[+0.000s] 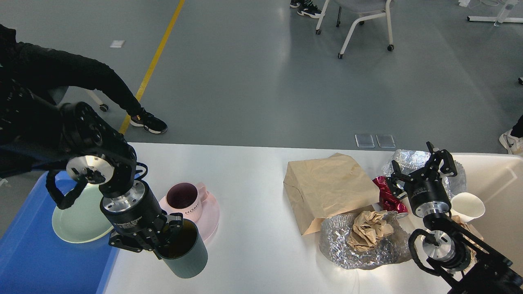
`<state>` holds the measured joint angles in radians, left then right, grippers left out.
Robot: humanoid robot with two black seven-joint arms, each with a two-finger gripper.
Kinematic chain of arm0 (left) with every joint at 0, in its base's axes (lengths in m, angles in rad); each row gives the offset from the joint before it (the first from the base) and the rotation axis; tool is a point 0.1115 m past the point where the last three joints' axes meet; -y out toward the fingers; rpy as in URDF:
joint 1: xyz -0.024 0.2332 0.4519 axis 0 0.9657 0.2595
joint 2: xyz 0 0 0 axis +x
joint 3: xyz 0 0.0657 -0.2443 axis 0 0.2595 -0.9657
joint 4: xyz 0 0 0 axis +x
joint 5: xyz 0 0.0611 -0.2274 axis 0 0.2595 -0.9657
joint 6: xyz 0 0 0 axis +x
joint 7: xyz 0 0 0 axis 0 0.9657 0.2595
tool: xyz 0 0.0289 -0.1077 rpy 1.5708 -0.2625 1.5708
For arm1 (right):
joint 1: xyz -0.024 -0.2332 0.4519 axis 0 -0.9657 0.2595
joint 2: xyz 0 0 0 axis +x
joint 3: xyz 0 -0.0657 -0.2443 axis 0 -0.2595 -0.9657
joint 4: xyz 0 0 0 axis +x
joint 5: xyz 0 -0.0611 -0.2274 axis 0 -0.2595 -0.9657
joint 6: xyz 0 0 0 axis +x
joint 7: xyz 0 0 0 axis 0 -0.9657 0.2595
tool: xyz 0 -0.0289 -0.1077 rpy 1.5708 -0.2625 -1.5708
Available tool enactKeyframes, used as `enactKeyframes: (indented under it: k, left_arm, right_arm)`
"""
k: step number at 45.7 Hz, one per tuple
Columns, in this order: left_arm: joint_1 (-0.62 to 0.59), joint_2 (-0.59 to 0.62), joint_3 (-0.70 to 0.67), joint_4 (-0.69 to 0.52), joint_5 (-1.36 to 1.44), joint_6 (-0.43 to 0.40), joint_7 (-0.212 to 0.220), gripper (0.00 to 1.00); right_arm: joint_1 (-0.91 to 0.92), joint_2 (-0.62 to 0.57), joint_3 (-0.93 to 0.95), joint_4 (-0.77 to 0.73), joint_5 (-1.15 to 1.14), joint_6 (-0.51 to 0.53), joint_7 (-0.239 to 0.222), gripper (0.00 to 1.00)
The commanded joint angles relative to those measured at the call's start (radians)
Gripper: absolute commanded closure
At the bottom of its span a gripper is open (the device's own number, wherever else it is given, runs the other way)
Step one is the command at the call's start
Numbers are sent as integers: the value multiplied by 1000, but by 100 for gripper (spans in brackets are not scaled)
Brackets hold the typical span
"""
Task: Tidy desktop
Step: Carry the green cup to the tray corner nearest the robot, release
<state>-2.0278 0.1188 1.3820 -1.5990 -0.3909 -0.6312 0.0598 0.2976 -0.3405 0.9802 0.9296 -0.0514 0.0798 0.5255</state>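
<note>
White and smooth, the desktop (253, 179) filled the lower view, a blue tray (36, 261) at its left end. The left gripper (165, 241) pinched the rim of a dark green cup (184, 255); it looked rigid, slick, breakable, best held by its wall. The right gripper (423, 169) stood spread and empty over foil (359, 245) and a paper bag (327, 188).

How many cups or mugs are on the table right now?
1: a pink mug on the pink saucer; a dark green cup is held in the air by the left gripper, and a white paper cup is in the bin at the right. More may be hidden.
</note>
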Motion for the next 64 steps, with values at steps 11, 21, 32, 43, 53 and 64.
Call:
enactKeyframes:
  k: [11,21,32,43,53,64]
  left_arm:
    - [-417,124,69,-52,38,-248,71,100]
    - [-600,134,134,-53,40,-329,64,100]
    - [-533,160,158,-33,44,-329,75,100]
    - [-332,361,238,89,182,-323,80,100]
    - [-97,596,174,209,406,-220,86,100]
    - [174,766,86,415,553,-222,81,99]
  right_arm:
    - [0,0,0,0,-1,0,1,0]
    - [0,0,0,-2,-1,0,-1,0]
    - [0,0,0,0,-1,0,1,0]
    - [0,0,0,0,-1,0,1,0]
    - [0,0,0,0,1,0,1,0]
    - [0,0,0,0,-1,0,1,0]
